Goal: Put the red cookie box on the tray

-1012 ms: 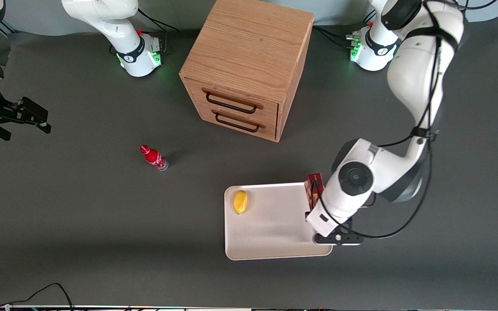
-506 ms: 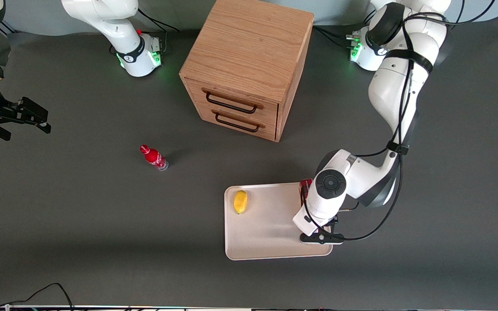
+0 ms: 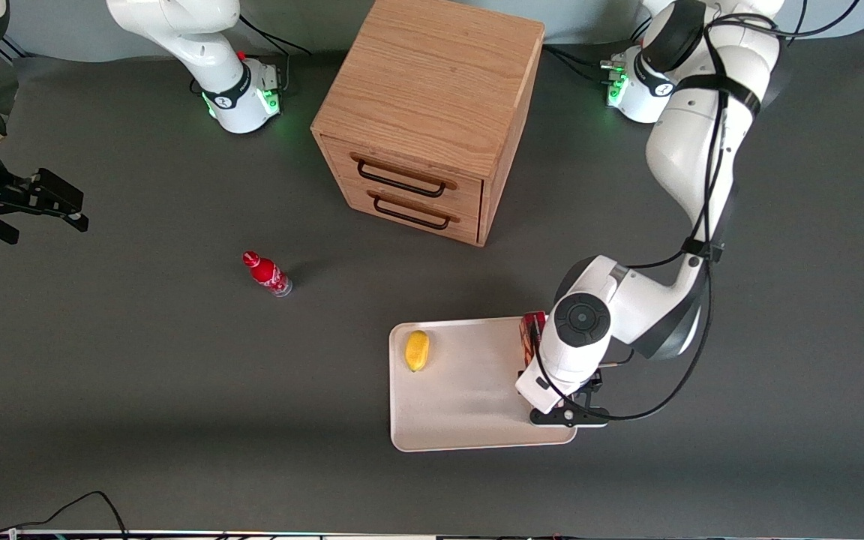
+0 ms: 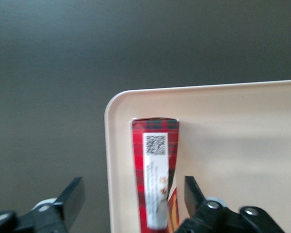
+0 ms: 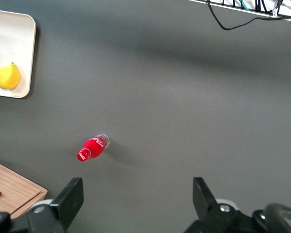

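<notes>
**Over the tray's edge: box down, release made**

On the flat cream-white tray, along the rim toward the working arm's end of the counter, your long dark-red cookie box lies flat. Your gripper hangs above it, spread wide and clear of the carton. I judge placement done; next, lift straight up. From the front, the wrist hides most of the box.

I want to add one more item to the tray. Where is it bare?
The tray is bare between the lemon and the cookie box. The open gripper straddles the box at the crowded edge.
</notes>
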### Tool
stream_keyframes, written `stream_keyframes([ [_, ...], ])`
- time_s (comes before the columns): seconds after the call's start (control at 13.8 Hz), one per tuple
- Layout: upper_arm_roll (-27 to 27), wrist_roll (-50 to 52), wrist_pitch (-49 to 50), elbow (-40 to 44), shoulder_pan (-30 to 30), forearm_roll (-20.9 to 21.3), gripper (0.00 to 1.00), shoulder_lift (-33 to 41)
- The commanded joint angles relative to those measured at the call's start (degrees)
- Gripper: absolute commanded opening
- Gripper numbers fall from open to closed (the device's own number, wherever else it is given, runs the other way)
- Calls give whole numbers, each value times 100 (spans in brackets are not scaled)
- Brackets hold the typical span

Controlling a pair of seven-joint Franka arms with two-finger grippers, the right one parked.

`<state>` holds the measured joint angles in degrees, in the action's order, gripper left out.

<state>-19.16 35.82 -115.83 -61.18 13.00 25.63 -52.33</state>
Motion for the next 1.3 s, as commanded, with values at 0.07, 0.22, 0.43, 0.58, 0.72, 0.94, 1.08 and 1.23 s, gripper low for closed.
stream_keyframes([
  [0.07,-62,-22,1245,-174,-139,-644,100,1284],
  [0.22,-62,-459,1615,-402,-437,-883,100,1811],
  [0.43,-62,-1793,2132,-570,-1139,-1410,100,2445],
  [0.58,-62,-2716,2572,-570,-1579,-1595,100,2779],
  [0.72,-62,-3203,2854,-623,-1870,-1640,100,3087],
  [0.94,-53,-3459,2795,-1288,-2108,-1789,100,3806],
  [1.08,-27,-3459,2794,-1598,-2144,-1946,100,4211],
  [1.23,-27,-3468,3004,-1599,-2135,-1982,100,4362],
])
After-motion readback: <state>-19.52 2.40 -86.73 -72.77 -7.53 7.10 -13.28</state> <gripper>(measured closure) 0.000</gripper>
